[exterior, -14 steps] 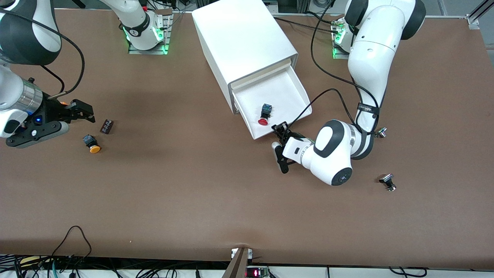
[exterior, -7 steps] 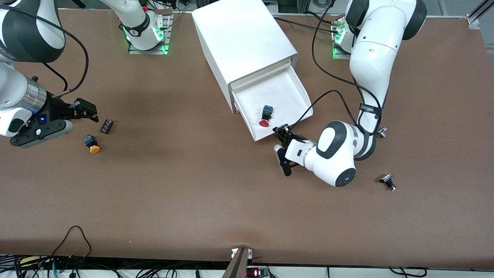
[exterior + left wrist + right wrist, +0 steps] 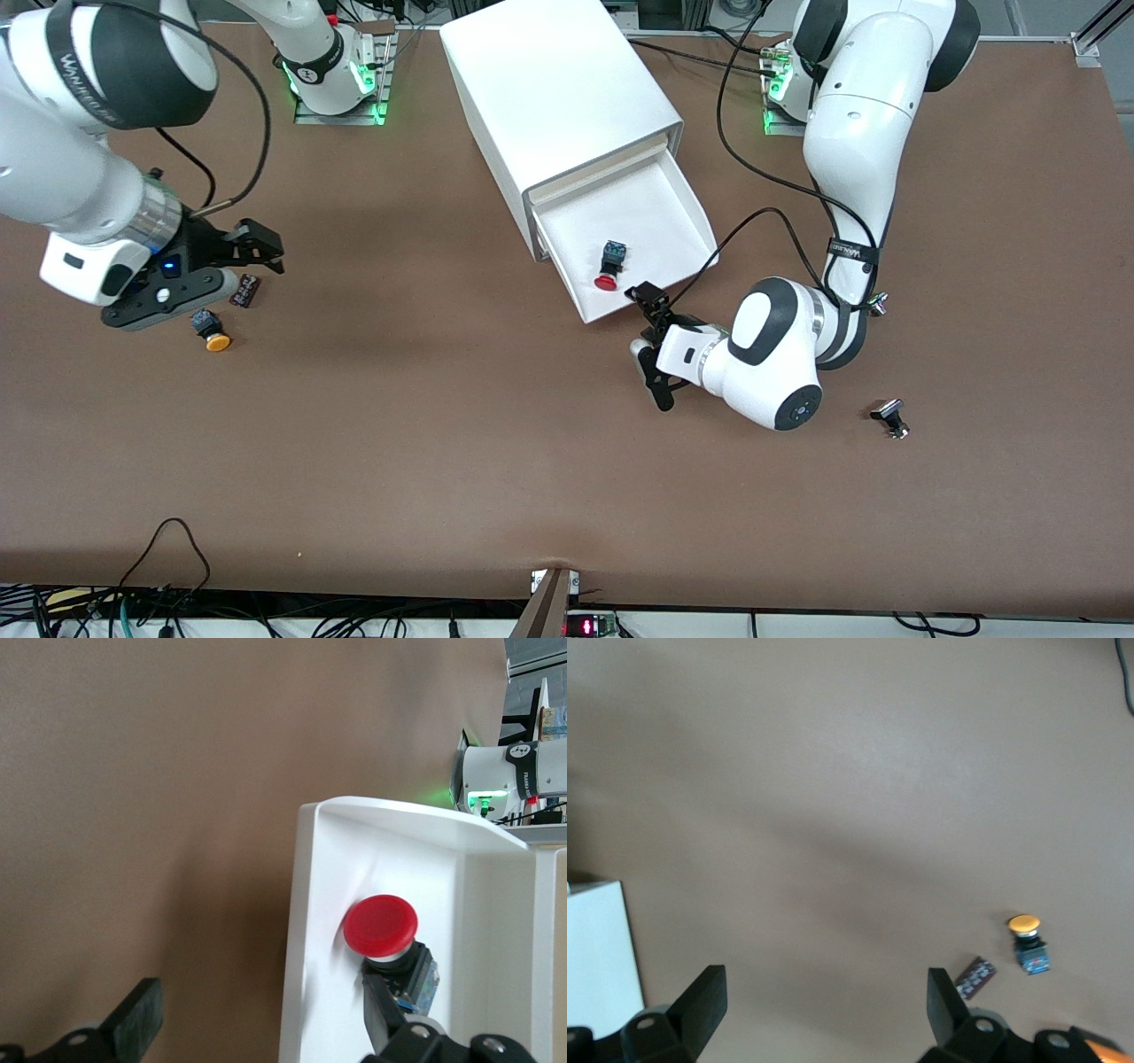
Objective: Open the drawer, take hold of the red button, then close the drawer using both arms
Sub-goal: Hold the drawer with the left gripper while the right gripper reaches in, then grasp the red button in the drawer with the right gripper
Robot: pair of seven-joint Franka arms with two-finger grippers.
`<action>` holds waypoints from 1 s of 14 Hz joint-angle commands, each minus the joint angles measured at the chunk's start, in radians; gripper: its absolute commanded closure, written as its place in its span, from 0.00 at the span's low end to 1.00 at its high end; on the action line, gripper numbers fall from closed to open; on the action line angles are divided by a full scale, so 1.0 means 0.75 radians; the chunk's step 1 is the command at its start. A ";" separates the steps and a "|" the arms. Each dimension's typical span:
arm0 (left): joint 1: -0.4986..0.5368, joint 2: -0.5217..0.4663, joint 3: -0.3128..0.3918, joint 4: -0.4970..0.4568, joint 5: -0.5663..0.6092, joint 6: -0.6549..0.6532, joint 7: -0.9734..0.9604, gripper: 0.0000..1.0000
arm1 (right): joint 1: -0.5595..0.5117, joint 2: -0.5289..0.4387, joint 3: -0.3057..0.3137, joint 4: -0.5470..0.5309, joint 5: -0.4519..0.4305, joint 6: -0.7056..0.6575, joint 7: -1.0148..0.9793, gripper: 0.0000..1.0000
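The drawer (image 3: 651, 208), the lowest one of the white cabinet (image 3: 558, 97), stands pulled out. The button (image 3: 608, 268) lies on its side in it near the front wall, red cap (image 3: 381, 926) toward that wall. My left gripper (image 3: 654, 347) is open at the drawer's front corner. In the left wrist view the drawer's front wall (image 3: 299, 930) shows between the fingers of the left gripper (image 3: 257, 1019), which hold nothing. My right gripper (image 3: 263, 251) hangs open and empty over the table toward the right arm's end, also seen in its wrist view (image 3: 822, 1005).
An orange-capped button (image 3: 213, 335) and a small dark chip (image 3: 246, 291) lie under the right arm, both in its wrist view too (image 3: 1028, 939) (image 3: 974, 977). A small black-and-metal part (image 3: 890, 418) lies near the left arm's end.
The left gripper's fingers have spread apart at the drawer's front. The right arm has swung from the table's end toward the cabinet, its gripper still open. Drawer and button have not moved.
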 commanded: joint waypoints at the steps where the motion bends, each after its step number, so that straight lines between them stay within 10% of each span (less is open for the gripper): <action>1: 0.027 -0.071 0.019 0.033 0.038 -0.091 -0.104 0.00 | 0.066 0.043 0.018 0.064 0.033 -0.023 0.163 0.00; 6: 0.028 -0.224 0.211 0.037 0.123 -0.324 -0.245 0.00 | 0.217 0.167 0.027 0.212 0.122 -0.009 0.511 0.00; 14: 0.128 -0.501 0.250 0.023 0.549 -0.357 -0.609 0.00 | 0.501 0.318 0.037 0.281 0.126 0.177 1.101 0.00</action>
